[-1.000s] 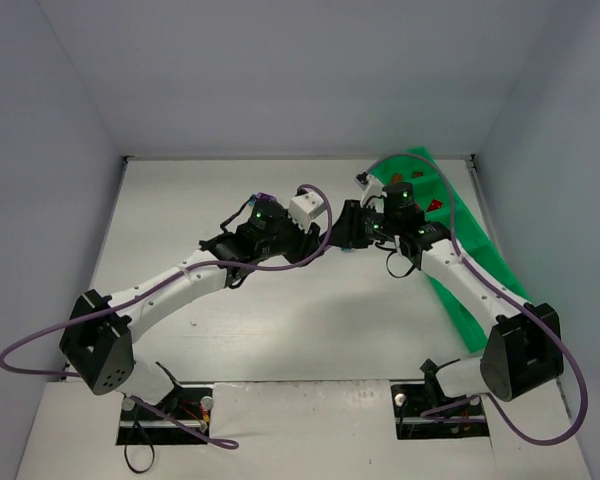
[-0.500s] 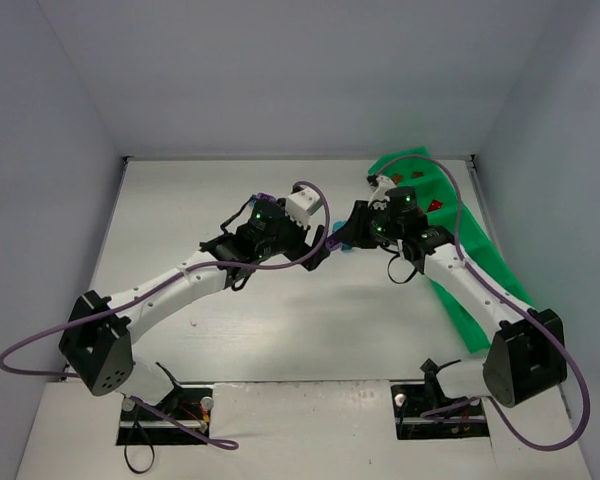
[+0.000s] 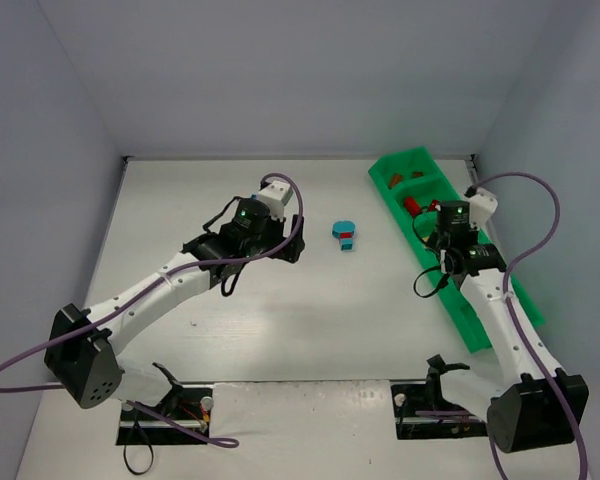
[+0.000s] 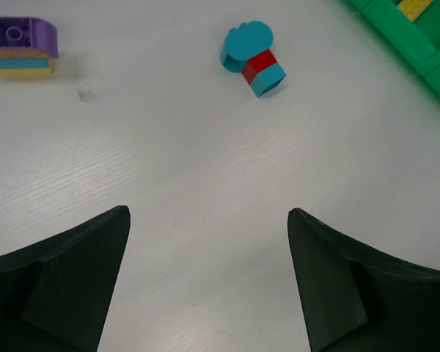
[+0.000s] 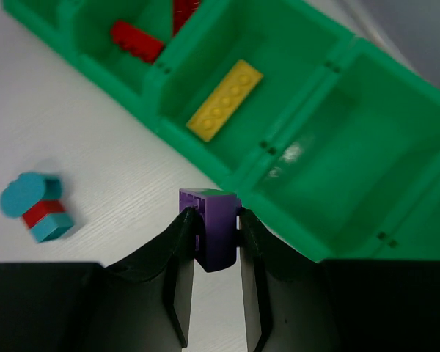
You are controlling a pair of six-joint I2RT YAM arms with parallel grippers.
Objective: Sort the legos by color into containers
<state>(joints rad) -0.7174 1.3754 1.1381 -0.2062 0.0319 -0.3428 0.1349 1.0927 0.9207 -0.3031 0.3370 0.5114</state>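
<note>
**A:** The right fingers (image 5: 177,282) are pinching a purple brick (image 5: 214,236) by its two sides. It sits upright between them, clear of the worktop (image 5: 110,169), right at the near wall of the green tray (image 3: 485,322).

**B:** Why there and not out over the middle of a bin?

**A:** Look at what's taken! A red brick (image 5: 136,40) lies in one compartment, and a yellow brick (image 5: 225,100) lies alone in the next. The purple one is lined up about where the yellow bin's divider meets the empty compartment (image 5: 352,161). My read is that it's bound for the empty one. A side pinch like that should let it fall straight once the fingers part.

**B:** And the other arm?

**A:** The left fingers (image 4: 66,286) are spread wide with nothing between them, hovering above bare worktop. Ahead of them, well apart from each other, are a teal-and-red stack (image 4: 253,60) and a purple-and-yellow stack (image 4: 18,48).

**B:** Stacks, so mixed colours stuck together?

**A:** Looks that way, and I'd say that's why the arm is held open and facing them. Those can't go in a bin as they are. They'd need pulling apart first, probably a two-arm job. Bricks that small could slip from a pinch or skid across that smooth surface.
</note>
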